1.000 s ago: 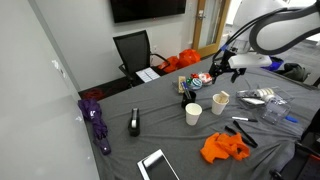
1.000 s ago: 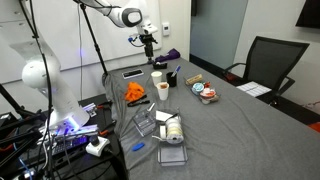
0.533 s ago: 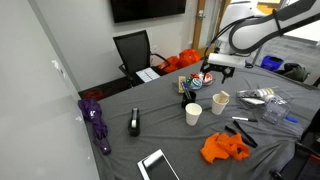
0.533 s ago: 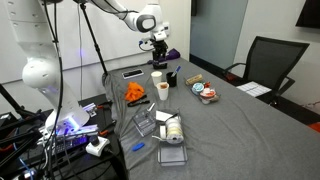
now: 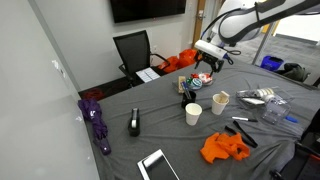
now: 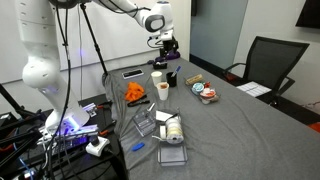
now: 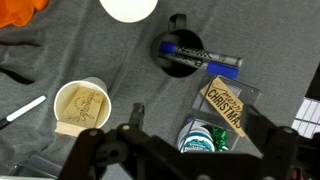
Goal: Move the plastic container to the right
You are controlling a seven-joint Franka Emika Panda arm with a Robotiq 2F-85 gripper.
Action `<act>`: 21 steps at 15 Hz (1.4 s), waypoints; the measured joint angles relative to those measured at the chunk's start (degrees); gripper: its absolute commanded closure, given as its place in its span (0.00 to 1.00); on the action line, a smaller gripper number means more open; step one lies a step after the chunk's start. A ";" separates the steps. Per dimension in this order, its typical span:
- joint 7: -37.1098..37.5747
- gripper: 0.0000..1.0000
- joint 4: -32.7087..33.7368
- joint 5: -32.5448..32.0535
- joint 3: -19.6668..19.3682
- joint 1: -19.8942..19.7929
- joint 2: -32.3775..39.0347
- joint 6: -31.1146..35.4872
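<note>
My fingers (image 5: 204,68) are wide open and hold nothing. They hang high above the plastic container (image 7: 203,139). It is the little round tub with green and white on it. It sits on the grey worktop (image 5: 150,100), and in the wrist view it shows in the gap between my fingers.

Here is what I think could go wrong. The tub is small and low. If I come down a bit to one side, my fingers may shut on air, or push the tub away. A wooden block that says CHRISTMAS (image 7: 226,105) lies just beside the tub, and I cannot tell if they touch. One finger could land on the block and drag it, or pinch it along with the tub. A black cup (image 7: 180,55) with two blue pens (image 7: 200,52) in it stands near. A finger could bump it and tip it over. The tub looks thin, so a hard squeeze could bend it and make it pop out. If I carry it too low, it could knock over a thing on the way.

Now I count:
- several plastic containers
- one wooden block
- one black cup
- two blue pens
- two paper cups (image 5: 193,113)
- one orange cloth (image 5: 222,148)
- one white pen (image 7: 25,108)
- one purple umbrella (image 5: 95,120)
- one chair (image 5: 133,50)
</note>
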 measured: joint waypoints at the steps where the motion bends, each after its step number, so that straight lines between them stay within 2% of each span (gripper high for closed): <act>1: 1.09 0.00 0.62 0.03 -0.15 0.02 0.48 0.37; 9: 2.12 0.00 1.51 0.07 -0.26 0.15 1.36 1.09; 16: -0.19 0.00 -3.22 7.21 -0.28 -0.36 5.24 24.02; 21: 0.61 0.00 -2.60 8.41 -2.11 -0.27 11.45 32.64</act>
